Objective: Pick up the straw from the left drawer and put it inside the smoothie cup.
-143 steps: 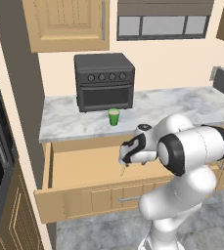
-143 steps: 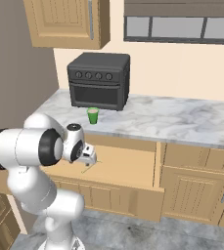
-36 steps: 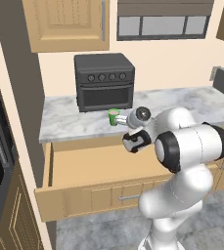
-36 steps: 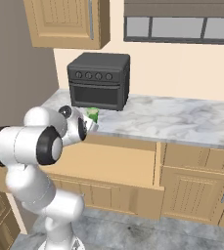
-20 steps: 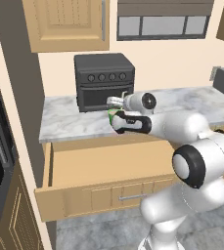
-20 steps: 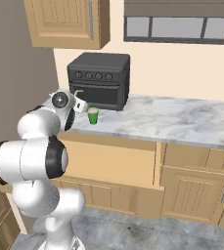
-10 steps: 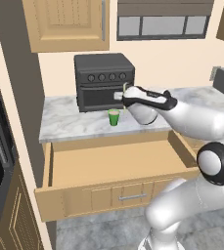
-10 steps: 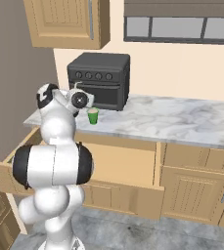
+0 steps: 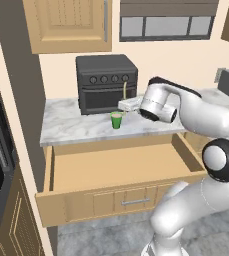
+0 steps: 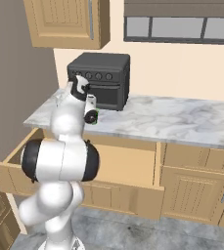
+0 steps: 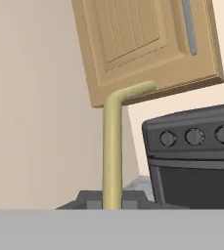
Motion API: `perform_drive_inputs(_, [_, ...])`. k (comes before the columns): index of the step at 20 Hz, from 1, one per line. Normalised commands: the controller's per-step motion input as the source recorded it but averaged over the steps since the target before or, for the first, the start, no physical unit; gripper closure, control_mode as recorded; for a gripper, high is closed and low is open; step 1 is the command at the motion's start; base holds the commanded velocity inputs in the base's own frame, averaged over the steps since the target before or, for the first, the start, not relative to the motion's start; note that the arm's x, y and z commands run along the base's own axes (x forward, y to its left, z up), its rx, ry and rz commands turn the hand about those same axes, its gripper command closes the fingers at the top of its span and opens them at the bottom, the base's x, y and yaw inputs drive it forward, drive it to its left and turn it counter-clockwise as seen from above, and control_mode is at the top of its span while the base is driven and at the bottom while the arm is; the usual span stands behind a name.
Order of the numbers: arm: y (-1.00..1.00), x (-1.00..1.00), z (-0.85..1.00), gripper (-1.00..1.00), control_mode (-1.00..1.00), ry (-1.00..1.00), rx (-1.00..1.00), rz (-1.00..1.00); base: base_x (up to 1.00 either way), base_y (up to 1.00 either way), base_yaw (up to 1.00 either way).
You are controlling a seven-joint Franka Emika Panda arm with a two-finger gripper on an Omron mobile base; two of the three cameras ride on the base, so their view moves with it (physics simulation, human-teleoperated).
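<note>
**Mia:** While the gripper [image 9: 124, 105] is hanging over the counter [image 9: 71, 131], what is it doing?

**Ben:** It is squeezing the straw [image 11: 112, 156]. The two fingers are pressed tight on the bottom part of it. The straw is poking up, and its top is bending to one side.

**Mia:** Where is the straw from the left base view?

**Ben:** You can see it as a thin pale stick [image 9: 124, 91] in front of the black toaster oven [image 9: 107, 82]. It is up above the smoothie cup [image 9: 116, 120], a little to one side.

**Mia:** So the straw is not in the cup?

**Ben:** Not yet. The cup is standing on the counter, just in front of the oven. The left drawer [image 9: 121, 165] is hanging wide open below.

**Mia:** Which step is this?

**Ben:** I think the arm is carrying the straw to the cup.

**Mia:** What comes next?

**Ben:** I think the straw needs to line up right over the cup's mouth. Then it needs to go down gently. The cup is small, so a bump could tip it.
</note>
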Motion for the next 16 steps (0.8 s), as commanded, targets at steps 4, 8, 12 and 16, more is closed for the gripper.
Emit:
perform_drive_inputs(4, [0.0, 0.26, -0.05, 1.0, -1.0, -0.26, 0.0, 0.12, 0.0, 0.0, 0.0])
perform_drive_inputs(8, [0.0, 0.35, 0.01, 1.0, -1.0, -0.1, 0.0, 0.03, 0.0, 0.0, 0.0])
perform_drive_inputs(12, [-0.03, 0.36, 0.11, 1.0, -1.0, 0.0, 0.0, 0.0, 0.0, 0.0, 0.0])
perform_drive_inputs(16, [-0.19, 0.44, 0.07, 1.0, -1.0, 0.06, 0.0, 0.0, 0.0, 0.0, 0.0])
